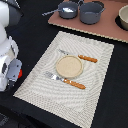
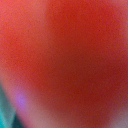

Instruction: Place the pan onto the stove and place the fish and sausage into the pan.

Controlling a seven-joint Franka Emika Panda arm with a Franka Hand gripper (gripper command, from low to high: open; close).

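Item: sausage (image 2: 65, 60), glossy red lump, filled wrist view, blurred, right at gripper (image 1: 15, 75). I could not tell jaw state. Judged light, rounded, slippery; I would pinch across widest middle. Pan (image 1: 68, 10) sat on stove (image 1: 107, 27), white fish (image 1: 67, 9) inside.

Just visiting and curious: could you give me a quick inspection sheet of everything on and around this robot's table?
Surface: dark table with a pale striped placemat.
Job's things: pan on the stove, white fish inside the pan; sausage is a red blur filling the wrist view, very close to the camera.
Clutter: grey pot and a bowl on the stove; plate and two orange-handled utensils on the placemat.
Grippers: gripper at the exterior view's left; open or shut cannot be told.
Cables: nothing seen.
Surroundings: dark, nothing seen.
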